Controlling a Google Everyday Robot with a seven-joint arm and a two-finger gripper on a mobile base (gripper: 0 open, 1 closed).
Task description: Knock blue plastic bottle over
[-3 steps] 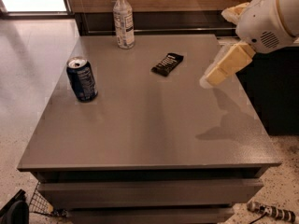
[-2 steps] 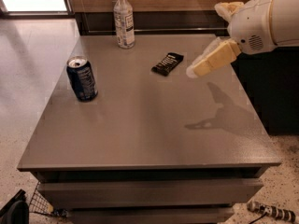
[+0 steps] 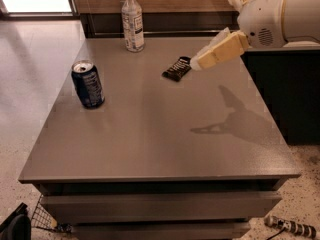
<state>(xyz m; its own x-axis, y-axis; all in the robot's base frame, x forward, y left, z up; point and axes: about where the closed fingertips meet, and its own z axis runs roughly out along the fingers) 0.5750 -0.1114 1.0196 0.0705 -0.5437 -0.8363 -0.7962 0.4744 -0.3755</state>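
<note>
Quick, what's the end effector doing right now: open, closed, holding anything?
End effector: open, holding nothing; it hangs above the table by the black packet, apart from the blue plastic bottle.

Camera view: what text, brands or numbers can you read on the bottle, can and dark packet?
On the blue plastic bottle: bluish label print, too blurred to read.
On the soda can: pale markings, unreadable.
On the dark packet: light print, unreadable.
On the pincer, hovering over the table just right of the packet: no text visible.
</note>
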